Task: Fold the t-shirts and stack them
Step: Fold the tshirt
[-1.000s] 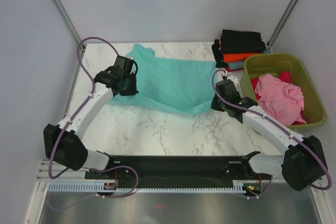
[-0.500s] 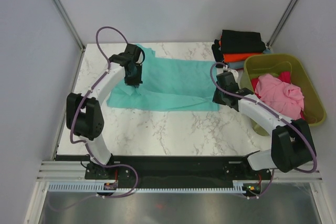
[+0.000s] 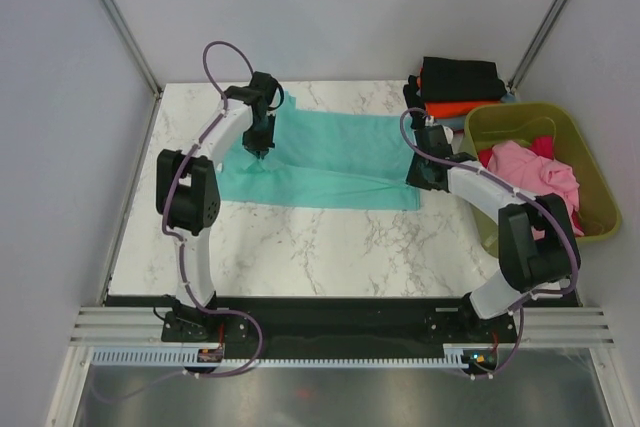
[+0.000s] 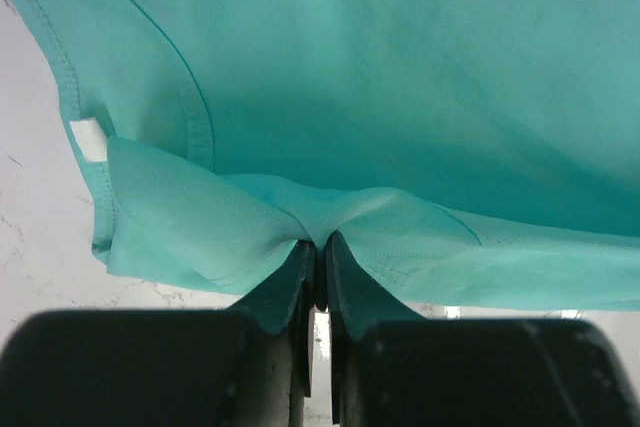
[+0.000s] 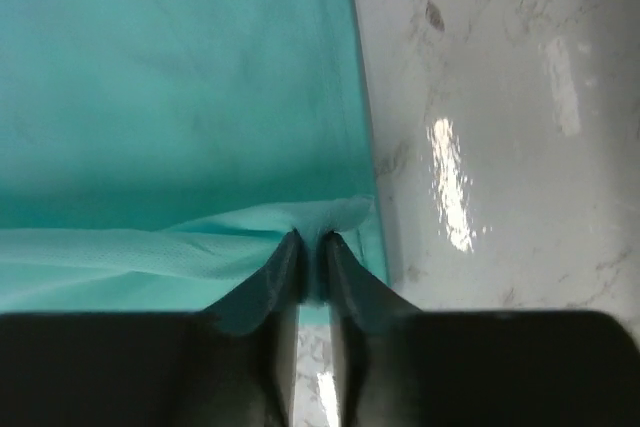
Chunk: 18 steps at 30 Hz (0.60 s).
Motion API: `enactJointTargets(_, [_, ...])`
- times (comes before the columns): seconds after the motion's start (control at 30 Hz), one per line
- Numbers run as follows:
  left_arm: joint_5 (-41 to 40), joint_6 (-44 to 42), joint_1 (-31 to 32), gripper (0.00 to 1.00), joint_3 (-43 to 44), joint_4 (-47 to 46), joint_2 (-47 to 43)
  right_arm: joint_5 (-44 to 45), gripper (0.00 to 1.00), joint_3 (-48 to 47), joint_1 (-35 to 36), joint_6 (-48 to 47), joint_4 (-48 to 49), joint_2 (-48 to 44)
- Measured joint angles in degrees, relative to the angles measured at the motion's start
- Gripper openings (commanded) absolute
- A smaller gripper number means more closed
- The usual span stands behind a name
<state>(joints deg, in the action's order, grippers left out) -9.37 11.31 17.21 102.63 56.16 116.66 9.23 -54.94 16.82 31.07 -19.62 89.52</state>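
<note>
A teal t-shirt (image 3: 330, 159) lies spread across the far half of the marble table, its near part doubled over. My left gripper (image 3: 262, 150) is shut on a pinch of the teal cloth near its left end, beside the collar and white label (image 4: 88, 139). My right gripper (image 3: 420, 179) is opening slightly at the cloth's right edge (image 5: 330, 217). Folded black and orange t-shirts (image 3: 455, 87) are stacked at the back right. Pink and red t-shirts (image 3: 530, 177) lie crumpled in the tub.
An olive-green plastic tub (image 3: 590, 177) stands at the right edge of the table. Bare marble (image 3: 330, 247) lies between the teal shirt and the arm bases. Grey walls and slanted frame poles close in the back corners.
Both grippers carried the teal shirt's near edge away from me toward the back. The shirt went from a sagging curved shape to a flatter doubled rectangle.
</note>
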Motion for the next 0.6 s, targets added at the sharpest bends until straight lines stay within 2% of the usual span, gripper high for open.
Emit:
enactJointTargets(0.03, [0.07,-0.31,-0.33,0.2,1.88,0.92,1.81,-0.33,0.56,-1.18,-0.57,-0.17,-0.13,1.11])
enactJointTargets(0.07, [0.31,-0.44,-0.66,0.35,4.0,1.66,3.56,-0.61,0.69,-2.58,-1.16,-0.44,-0.15,2.34])
enactJointTargets(0.13, [0.59,-0.96,-1.57,0.46,8.76,2.97,7.3,-0.85,0.85,-6.08,-2.25,-1.16,-0.55,4.79])
enactJointTargets(0.17, [0.68,-1.05,-2.21,0.52,11.82,3.74,9.35,-0.76,0.86,-7.91,-2.73,-1.49,-0.9,5.99])
enactJointTargets(0.23, [0.72,-1.09,-3.52,0.56,17.55,4.83,12.33,-0.74,0.87,-12.04,-3.58,-2.29,-2.03,7.91])
enactJointTargets(0.37, [0.31,-1.07,-5.31,0.58,23.28,5.27,12.26,-0.52,0.87,-17.84,-4.37,-2.86,-3.17,8.31])
enactJointTargets(0.4, [-0.11,-1.05,-5.55,0.56,23.43,4.92,11.3,-0.66,0.87,-18.38,-4.33,-2.89,-3.17,7.72])
enactJointTargets(0.47, [-1.16,-0.81,-5.62,0.54,21.2,4.28,7.78,-1.51,0.87,-18.25,-3.98,-2.93,-3.43,5.97])
enactJointTargets(0.6, [-1.64,0.87,-5.18,0.54,3.78,-0.74,-5.84,-4.59,0.87,-12.2,-2.71,-2.84,-1.97,0.11])
